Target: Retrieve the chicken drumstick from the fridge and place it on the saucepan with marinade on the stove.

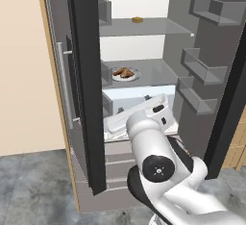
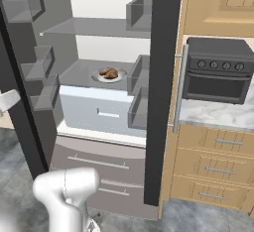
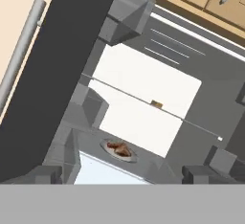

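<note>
With both doors swung wide, the fridge (image 1: 86,123) shows a smooth white back wall, flat grey shelves and boxy grey door bins. On the middle shelf sits a round white plate (image 1: 127,74), and the chicken drumstick (image 1: 124,71) lies on it, a lumpy brown piece with a glossy, uneven surface. One shelf higher rests a small tan block (image 1: 138,20), squat and rounded at the edges. Below the plate shelf is a pale, frosted-looking crisper drawer (image 2: 101,109) with a slot handle, and under that two grey bottom drawers with thin bar handles.

From the left base view, the arm's white rounded links reach up in front of the crisper, with the gripper (image 1: 160,107) near it, below the plate shelf; its jaws are released and hold nothing. Off to the right, the right base view adds a dark boxy oven (image 2: 218,70) on a marbled counter (image 2: 218,114) over wooden cabinets. Seen rolled in the hand view, the plate and drumstick lie low, the block above them.
</note>
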